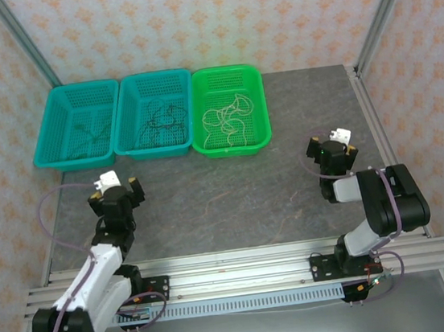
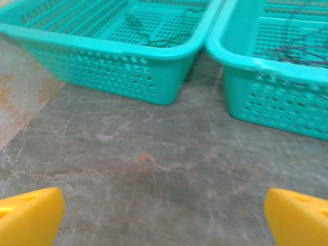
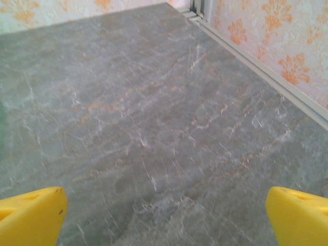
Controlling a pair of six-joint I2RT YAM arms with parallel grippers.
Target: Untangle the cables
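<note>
Left tool (image 2: 164, 218) agape, near teal basket (image 2: 118, 77) rim

Three plastic baskets sat in a row at the back of the grey worktop (image 1: 234, 201), which looked like stone. The left basket (image 1: 74, 160) and the middle basket (image 1: 152, 150) were blue-green and sat right next to each other. The right basket (image 1: 232, 146) was bright green, just beside the middle one. All had little holes in their walls. Behind them was a pale wall (image 1: 212, 17) with orange flower shapes. A metal post (image 1: 24, 36) rose at the left.
</note>
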